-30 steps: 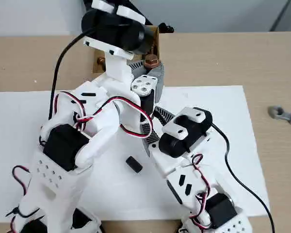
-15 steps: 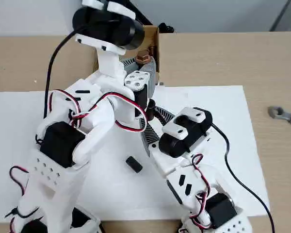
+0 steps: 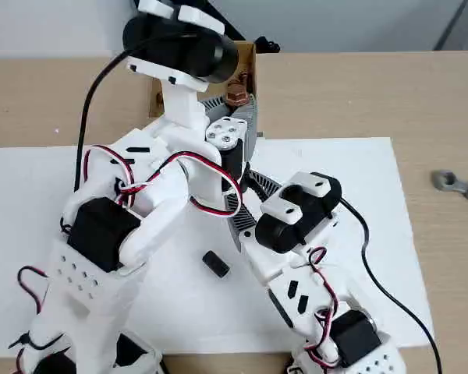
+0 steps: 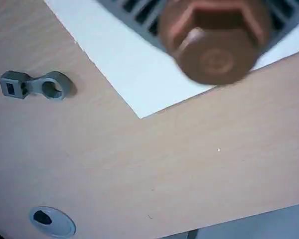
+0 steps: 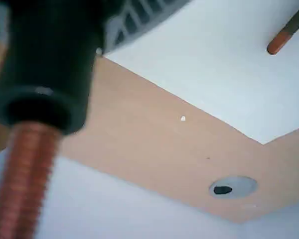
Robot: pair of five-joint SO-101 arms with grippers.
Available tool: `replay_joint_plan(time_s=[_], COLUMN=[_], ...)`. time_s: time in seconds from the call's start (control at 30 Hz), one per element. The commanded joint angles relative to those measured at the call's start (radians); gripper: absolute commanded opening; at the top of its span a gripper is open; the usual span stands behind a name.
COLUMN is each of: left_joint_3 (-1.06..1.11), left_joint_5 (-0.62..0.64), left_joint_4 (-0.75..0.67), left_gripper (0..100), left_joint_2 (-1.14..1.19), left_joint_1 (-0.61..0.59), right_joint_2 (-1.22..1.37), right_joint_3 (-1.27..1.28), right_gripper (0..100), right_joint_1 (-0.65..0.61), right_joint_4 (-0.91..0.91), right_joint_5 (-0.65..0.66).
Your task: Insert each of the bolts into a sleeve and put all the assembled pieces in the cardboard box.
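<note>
The left hand point(image 3: 239, 107) is closed on a copper bolt point(image 3: 235, 95), whose hex head point(image 4: 214, 42) sits against a grey ribbed finger point(image 4: 134, 12). This hand and its bolt hang over the cardboard box point(image 3: 250, 61), close to the wall. The left arm covers most of the box, so what lies inside cannot be told; 2 strips of cardboard show past the arm.

The right hand point(image 3: 246, 185) is just outside the box, on the side nearer the arms' bases. It grips a black sleeve point(image 5: 50, 64), and the threaded shank of the left hand's bolt point(image 5: 25, 184) sticks out of the end of that sleeve. The 2 hands are near each other, and the left one is the closer to the box.

Farther from the box, between the 2 arms, 1 loose sleeve point(image 3: 214, 263) lies on the white sheet point(image 3: 351, 167), apart from both hands. The sheet's far edge runs up to the box. A grey metal piece point(image 3: 457, 184) rests on the bare wooden surface point(image 3: 359, 93), well apart from the box and beyond the sheet's side edge.
</note>
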Motion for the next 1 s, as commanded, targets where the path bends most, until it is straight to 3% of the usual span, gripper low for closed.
replay_joint_plan(time_s=[0.0, 0.97], left_joint_3=[-0.005, 0.054], left_joint_5=[0.006, 0.003], left_joint_4=[-0.003, 0.002], left_gripper=[1, 1], left_joint_2=[-0.008, -0.017], left_joint_1=[0.009, 0.009], right_joint_2=[-0.016, -0.016], right_joint_3=[-0.008, -0.012], right_gripper=[0.4, 0.4], right_joint_1=[-0.005, -0.005], right_joint_4=[-0.028, -0.028], right_joint_5=[0.006, 0.006])
